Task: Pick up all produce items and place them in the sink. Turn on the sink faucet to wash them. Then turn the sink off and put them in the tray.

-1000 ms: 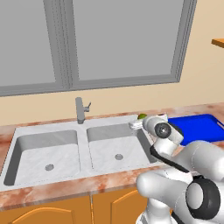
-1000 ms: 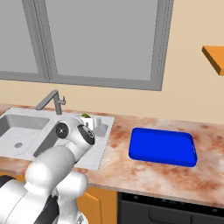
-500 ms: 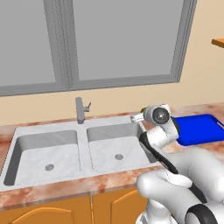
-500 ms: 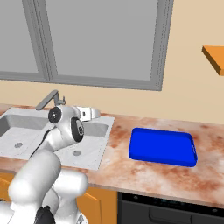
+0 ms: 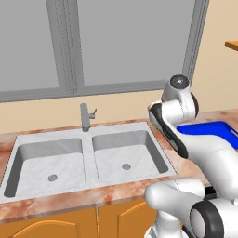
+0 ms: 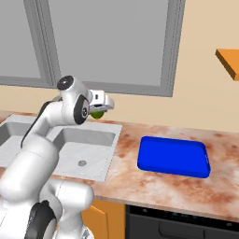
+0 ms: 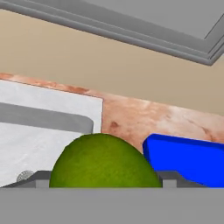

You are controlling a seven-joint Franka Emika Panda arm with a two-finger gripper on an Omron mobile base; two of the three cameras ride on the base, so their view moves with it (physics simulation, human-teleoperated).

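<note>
Lifted well clear of the tabletop (image 6: 154, 186) since a second ago, my arm now carries the lime (image 6: 97, 112) high, where before my hand sat low at the back right corner of the sink (image 5: 160, 160). My pincer (image 6: 103, 105) is closed around the fruit, its jaws standing wide because the lime is a broad thing; in the hand view the green round of the lime (image 7: 104, 162) sits right between the finger tips, so I judge the grip sound. From the right base view the fruit hangs in the air above the rear edge of the right bowl, near the wall under the window. Below and ahead in the hand view I see the pale sink (image 7: 48, 109) to one side and the blue tray (image 7: 188, 159) to the other. The sink faucet (image 5: 85, 117) stands behind the divider between the bowls, well apart from my hand. Picking up looks done; what I think comes next is swinging over the blue tray and lowering before I let go, so the lime does not bounce out.
</note>
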